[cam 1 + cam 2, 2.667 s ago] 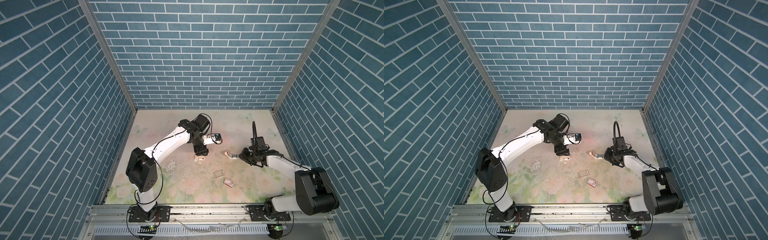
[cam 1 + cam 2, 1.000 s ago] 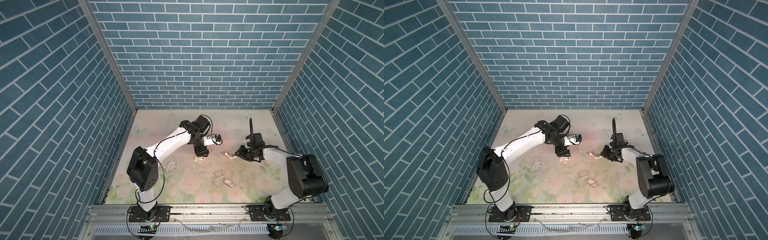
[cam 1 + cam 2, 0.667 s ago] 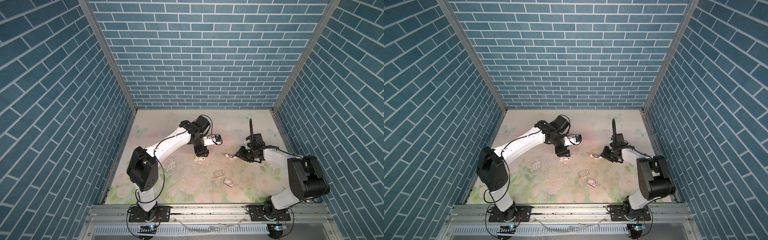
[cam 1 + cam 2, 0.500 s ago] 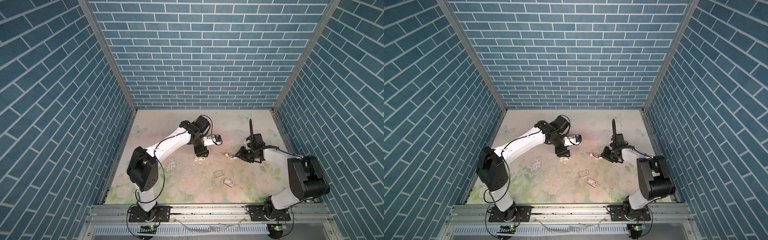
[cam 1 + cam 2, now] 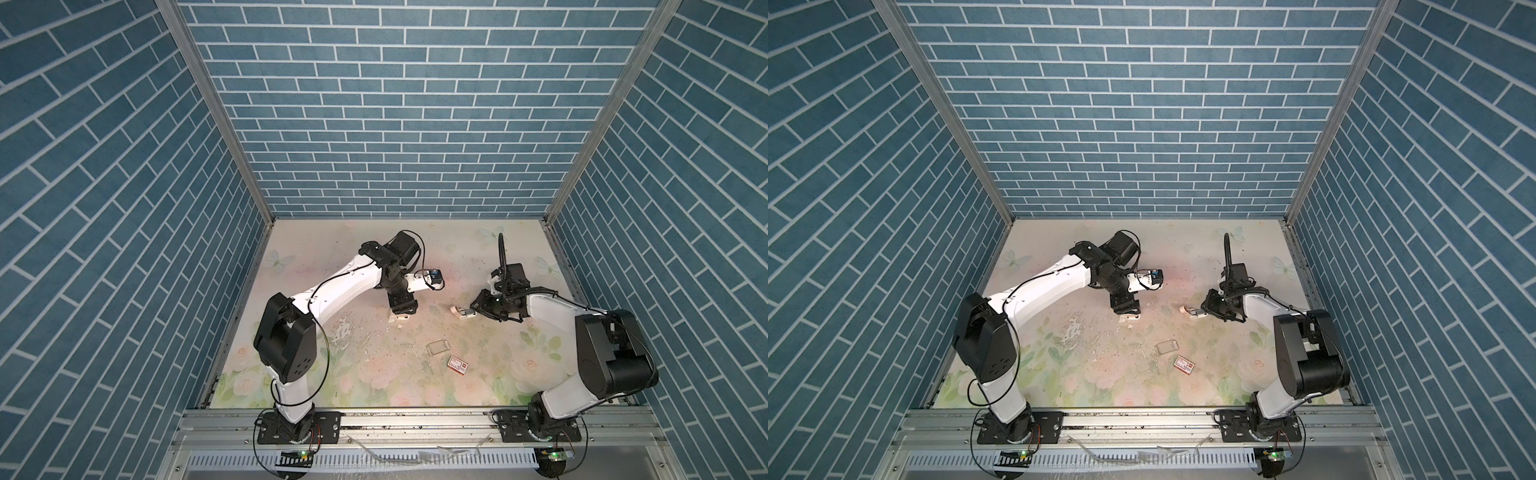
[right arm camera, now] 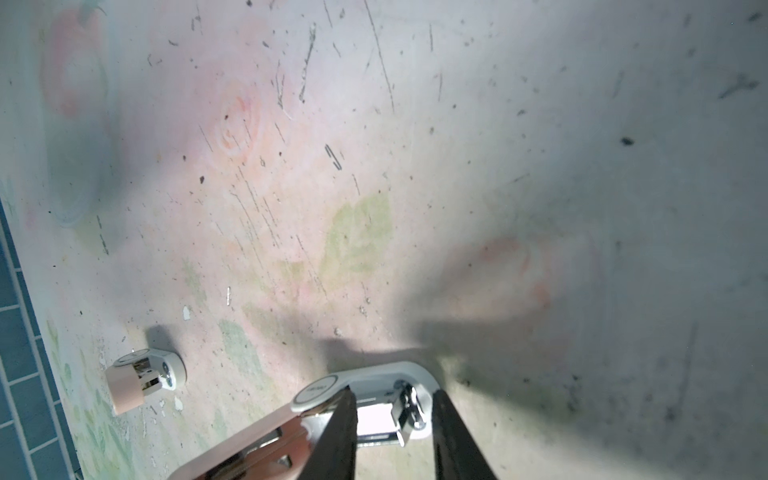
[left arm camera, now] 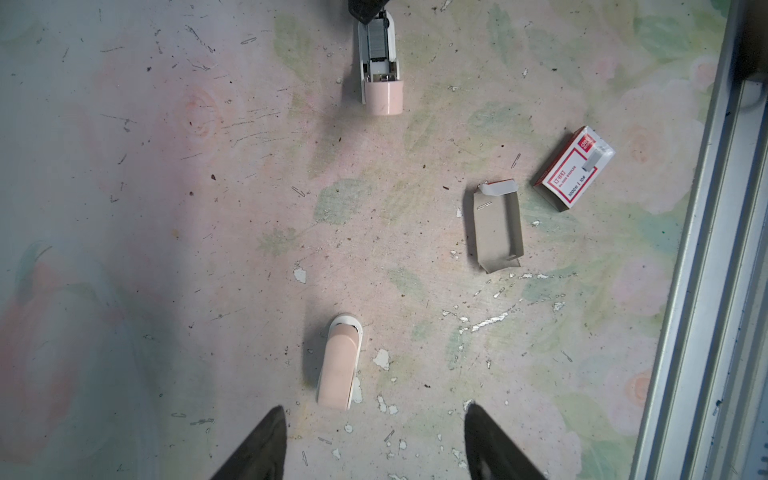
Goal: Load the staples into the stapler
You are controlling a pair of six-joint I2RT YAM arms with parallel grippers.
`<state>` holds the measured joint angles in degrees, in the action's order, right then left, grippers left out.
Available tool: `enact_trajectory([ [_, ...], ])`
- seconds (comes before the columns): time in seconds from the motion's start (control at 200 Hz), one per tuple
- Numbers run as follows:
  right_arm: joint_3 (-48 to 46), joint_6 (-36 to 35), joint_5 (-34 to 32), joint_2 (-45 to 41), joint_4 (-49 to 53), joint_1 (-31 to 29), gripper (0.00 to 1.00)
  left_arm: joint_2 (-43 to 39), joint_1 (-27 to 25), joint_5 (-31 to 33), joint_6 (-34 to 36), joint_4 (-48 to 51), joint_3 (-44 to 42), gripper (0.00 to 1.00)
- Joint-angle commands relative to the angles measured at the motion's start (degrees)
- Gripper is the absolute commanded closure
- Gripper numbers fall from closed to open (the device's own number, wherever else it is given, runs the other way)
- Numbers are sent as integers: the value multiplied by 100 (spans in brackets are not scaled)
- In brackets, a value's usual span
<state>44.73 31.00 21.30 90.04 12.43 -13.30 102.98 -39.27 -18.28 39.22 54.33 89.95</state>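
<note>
Straddling the open stapler (image 5: 463,312) right of centre in both top views, my right gripper (image 6: 395,399) is narrowly parted; whether it pinches I cannot tell. The staples (image 7: 377,39) already lie in its channel, so only shutting it seems left. My left gripper (image 7: 374,409) hangs wide apart, empty, by a second stapler (image 7: 338,361), closed.

Left arm (image 5: 332,286) extended forward, wrist pitched down, left claw (image 7: 374,411) spread wide. Right arm (image 5: 552,307) low, elbow out, right claw (image 6: 394,395) aimed at centre, fingers narrowly spaced; can't tell if gripping.
</note>
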Motion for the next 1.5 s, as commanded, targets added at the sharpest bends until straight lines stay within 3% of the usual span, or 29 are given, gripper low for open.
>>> enact_trajectory([
  [0.0,98,-233,-90,108,84,-16,68,37,7,-78,-37,54,-44,31],
  [0.39,-58,-367,106,266,-186,-19,69,29,7,-84,-55,61,-30,31],
  [0.94,-509,-293,436,-194,-498,-19,70,227,-17,-205,-116,67,264,30],
  [1.395,-556,-5,237,-650,-524,-18,69,1684,-322,-468,378,334,1835,30],
  [1.495,-518,95,-132,-897,-214,7,70,1981,-374,-450,505,400,2119,30],
])
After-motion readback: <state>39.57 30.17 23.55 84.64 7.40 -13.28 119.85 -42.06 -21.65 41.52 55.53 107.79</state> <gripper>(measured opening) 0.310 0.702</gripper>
